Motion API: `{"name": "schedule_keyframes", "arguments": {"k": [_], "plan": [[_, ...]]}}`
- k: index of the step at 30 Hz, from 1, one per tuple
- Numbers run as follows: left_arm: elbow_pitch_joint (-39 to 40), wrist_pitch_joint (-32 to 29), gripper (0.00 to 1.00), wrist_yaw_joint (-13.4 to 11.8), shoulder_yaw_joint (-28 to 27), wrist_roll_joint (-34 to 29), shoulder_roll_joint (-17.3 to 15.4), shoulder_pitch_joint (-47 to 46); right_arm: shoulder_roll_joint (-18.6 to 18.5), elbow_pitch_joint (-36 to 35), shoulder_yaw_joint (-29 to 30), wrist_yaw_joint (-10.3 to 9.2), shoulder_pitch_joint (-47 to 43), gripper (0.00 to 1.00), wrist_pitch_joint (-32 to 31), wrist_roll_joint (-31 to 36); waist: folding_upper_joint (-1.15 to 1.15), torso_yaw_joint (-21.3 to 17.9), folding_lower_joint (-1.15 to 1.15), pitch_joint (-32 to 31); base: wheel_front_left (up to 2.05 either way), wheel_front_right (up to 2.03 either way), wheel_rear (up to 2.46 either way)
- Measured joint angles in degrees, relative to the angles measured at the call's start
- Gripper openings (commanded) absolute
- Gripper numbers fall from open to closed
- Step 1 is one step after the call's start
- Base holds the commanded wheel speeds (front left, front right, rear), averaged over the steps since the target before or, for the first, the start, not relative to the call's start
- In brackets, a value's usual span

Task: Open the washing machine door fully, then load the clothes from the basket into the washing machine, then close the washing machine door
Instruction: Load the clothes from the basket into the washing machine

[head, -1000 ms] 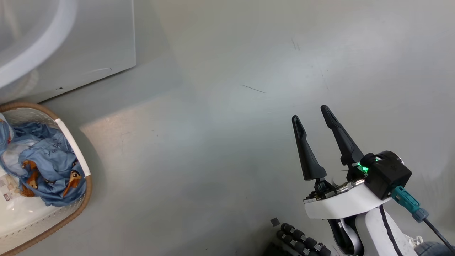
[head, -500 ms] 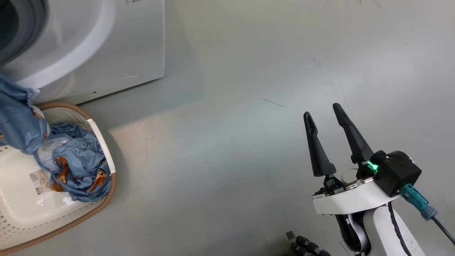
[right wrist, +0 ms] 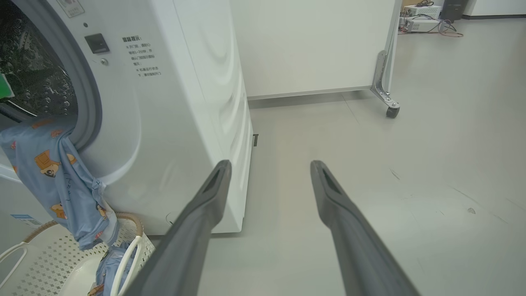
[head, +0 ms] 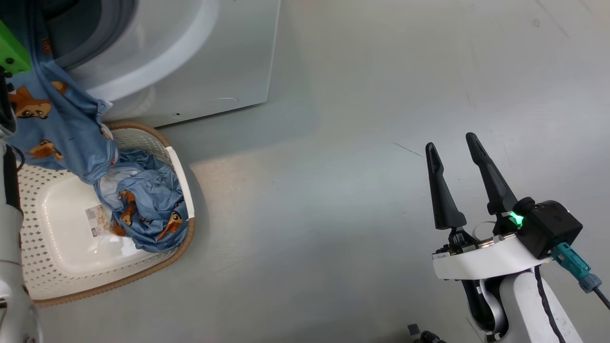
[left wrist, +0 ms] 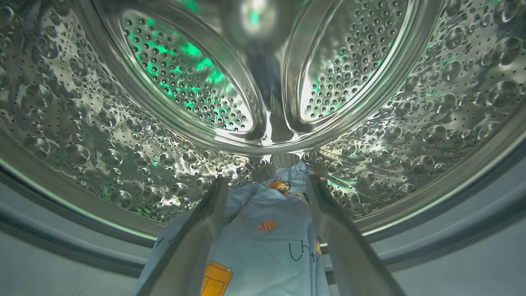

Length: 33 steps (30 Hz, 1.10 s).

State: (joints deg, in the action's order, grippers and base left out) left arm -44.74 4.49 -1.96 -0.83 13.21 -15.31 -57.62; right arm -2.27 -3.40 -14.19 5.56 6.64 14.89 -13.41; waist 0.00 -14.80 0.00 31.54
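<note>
— Where are the garments?
— One blue garment (head: 62,128) hangs from the washing machine (head: 228,57) mouth down to the basket (head: 119,281). The other garment (head: 147,209) lies inside the basket, on the smooth grey floor (head: 333,190).
— And the jaws?
— The left gripper (left wrist: 266,180) is spread wide in the drum (left wrist: 82,123) with cloth between its fingers. The right gripper (head: 450,140) is wide apart and empty.

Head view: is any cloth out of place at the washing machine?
Yes. One soft blue animal-print garment hangs out of the big white washing machine, its end dangling over the cream perforated basket, not wholly inside the steel drum.
</note>
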Motion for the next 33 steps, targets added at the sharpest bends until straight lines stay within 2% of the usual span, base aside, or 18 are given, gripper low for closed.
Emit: {"name": "schedule_keyframes", "arguments": {"k": [16,22,28,33], "plan": [[10.57,6.75,1.0,0.51,-0.56,3.6,6.34,18.78,-0.08,0.9,2.5,0.36,0.63,1.0,0.0,2.8,0.0,6.63,0.0,-1.23,0.0,0.0,0.0],[14.58,7.75,1.0,0.43,-1.07,4.86,8.97,26.25,-0.1,1.22,3.12,0.45,0.64,1.0,0.0,3.56,0.0,8.1,0.0,-1.8,0.0,0.0,0.0],[17.82,8.2,1.0,-0.04,-1.96,5.84,9.31,34.39,-0.11,1.38,3.2,0.88,0.64,1.0,0.0,4.07,0.0,8.7,0.0,-2.06,0.0,0.0,0.0],[19.95,8.25,1.0,-0.16,-1.88,6.34,11.2,38.54,-0.52,1.35,4.54,0.89,0.62,1.0,0.0,4.78,0.0,9.77,0.0,-2.02,0.0,0.0,0.0]]}}
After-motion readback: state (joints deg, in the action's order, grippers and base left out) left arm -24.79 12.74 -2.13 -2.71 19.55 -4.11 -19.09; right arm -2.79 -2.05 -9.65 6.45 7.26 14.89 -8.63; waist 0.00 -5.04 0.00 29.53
